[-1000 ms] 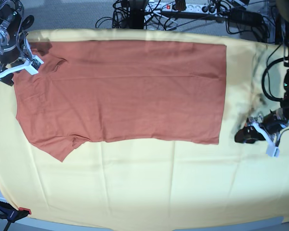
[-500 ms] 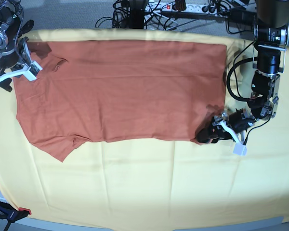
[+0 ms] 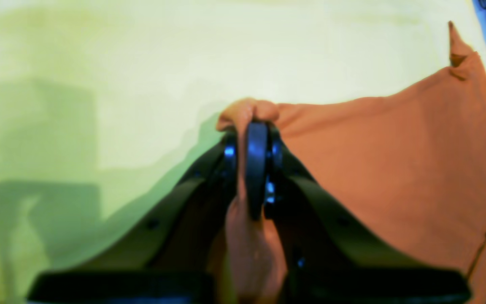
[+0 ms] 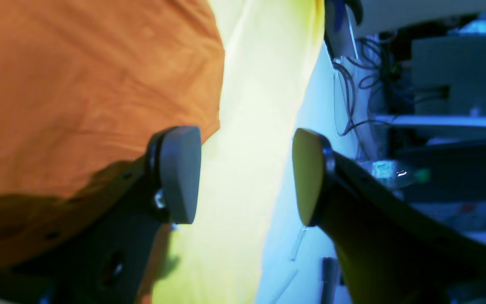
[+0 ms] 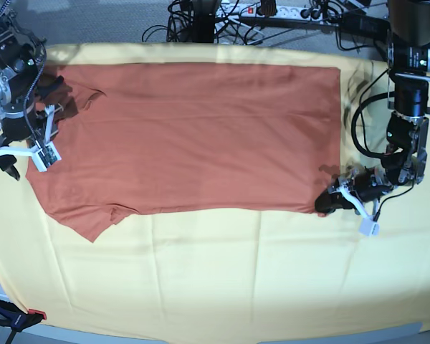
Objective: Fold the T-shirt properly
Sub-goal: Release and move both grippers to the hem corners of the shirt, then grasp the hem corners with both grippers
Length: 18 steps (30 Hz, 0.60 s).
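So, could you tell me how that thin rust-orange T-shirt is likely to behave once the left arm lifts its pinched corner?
Probably floppy: the rust-orange T-shirt bunches into a soft fold where the left gripper is shut on its corner. It looks light and lies flat, so the rest should trail and drag across the pale yellow cloth, perhaps wrinkling.

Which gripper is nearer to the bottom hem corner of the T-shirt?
Left. The left gripper is shut on that corner of the T-shirt. The right gripper hangs open at the sleeve end, opposite.
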### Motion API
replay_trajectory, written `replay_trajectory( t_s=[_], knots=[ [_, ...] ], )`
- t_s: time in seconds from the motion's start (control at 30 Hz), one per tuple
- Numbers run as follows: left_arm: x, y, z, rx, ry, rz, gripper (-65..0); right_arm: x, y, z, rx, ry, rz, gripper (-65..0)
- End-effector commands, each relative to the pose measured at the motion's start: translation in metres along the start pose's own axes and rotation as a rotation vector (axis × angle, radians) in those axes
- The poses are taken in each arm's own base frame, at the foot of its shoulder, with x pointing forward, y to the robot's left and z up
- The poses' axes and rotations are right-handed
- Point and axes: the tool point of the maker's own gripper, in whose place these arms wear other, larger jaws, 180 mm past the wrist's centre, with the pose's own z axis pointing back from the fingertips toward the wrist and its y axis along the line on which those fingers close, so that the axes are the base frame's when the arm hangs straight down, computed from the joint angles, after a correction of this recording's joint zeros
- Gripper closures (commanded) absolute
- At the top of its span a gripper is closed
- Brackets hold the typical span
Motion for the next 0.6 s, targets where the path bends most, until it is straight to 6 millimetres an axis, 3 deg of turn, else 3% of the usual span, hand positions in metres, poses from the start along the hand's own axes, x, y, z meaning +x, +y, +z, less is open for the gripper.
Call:
replay_trajectory(
  t_s=[0.0,0.13,0.23,0.43,0.57],
  knots=[
    [0.029,0.001,0.008,0.007,-0.061,-0.027,0.0,0.006,-0.013,-0.004,-0.037,-0.023,0.001,-36.4],
    [0.031,-0.002,0.006,-0.002,-0.066,-0.028,0.0,-0.001,-0.007,-0.026,-0.027,0.021,-0.053,-36.4],
    [0.031,-0.007,0.004,-0.024,-0.069,-0.037,0.0,-0.002,-0.014,-0.046,-0.043,0.023,-0.087,-36.4],
    [0.031,-0.010,0.002,-0.034,-0.070,-0.039,0.0,0.002,-0.034,-0.103,0.012,0.055,-0.288,-36.4],
    [0.031,-0.011,0.001,-0.035,-0.072,-0.038,0.0,0.009,-0.033,-0.143,0.120,0.078,-0.456,-36.4]
  ],
)
